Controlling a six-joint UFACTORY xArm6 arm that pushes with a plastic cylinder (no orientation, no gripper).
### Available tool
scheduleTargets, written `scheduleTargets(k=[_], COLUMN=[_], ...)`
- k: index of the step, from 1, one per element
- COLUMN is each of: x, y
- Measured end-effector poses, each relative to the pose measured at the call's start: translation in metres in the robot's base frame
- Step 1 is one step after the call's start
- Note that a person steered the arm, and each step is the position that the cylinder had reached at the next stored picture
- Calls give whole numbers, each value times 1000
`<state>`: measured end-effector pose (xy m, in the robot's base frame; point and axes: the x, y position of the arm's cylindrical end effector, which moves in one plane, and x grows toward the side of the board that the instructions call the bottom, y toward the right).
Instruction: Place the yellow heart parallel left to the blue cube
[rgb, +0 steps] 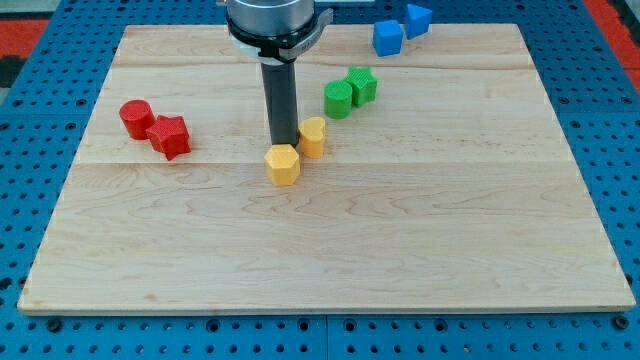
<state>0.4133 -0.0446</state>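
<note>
My tip (283, 143) stands near the board's middle, just behind a yellow block with flat sides (284, 165) and just left of a second yellow block (313, 137), which looks like the heart. The tip is close against both; I cannot tell if it touches them. The blue cube (388, 38) sits near the view's top edge, right of centre, far from the tip. Another blue block (418, 19) sits just to the cube's upper right.
Two green blocks (339, 99) (362, 85) sit together between the yellow blocks and the blue cube. A red cylinder (135, 118) and a red star (170, 136) sit at the view's left. The wooden board (450, 230) lies on a blue perforated table.
</note>
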Motion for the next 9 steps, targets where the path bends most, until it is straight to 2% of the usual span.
scheduleTargets(k=[6,8,9], x=[-3,-62,-78], y=[-5,7,10])
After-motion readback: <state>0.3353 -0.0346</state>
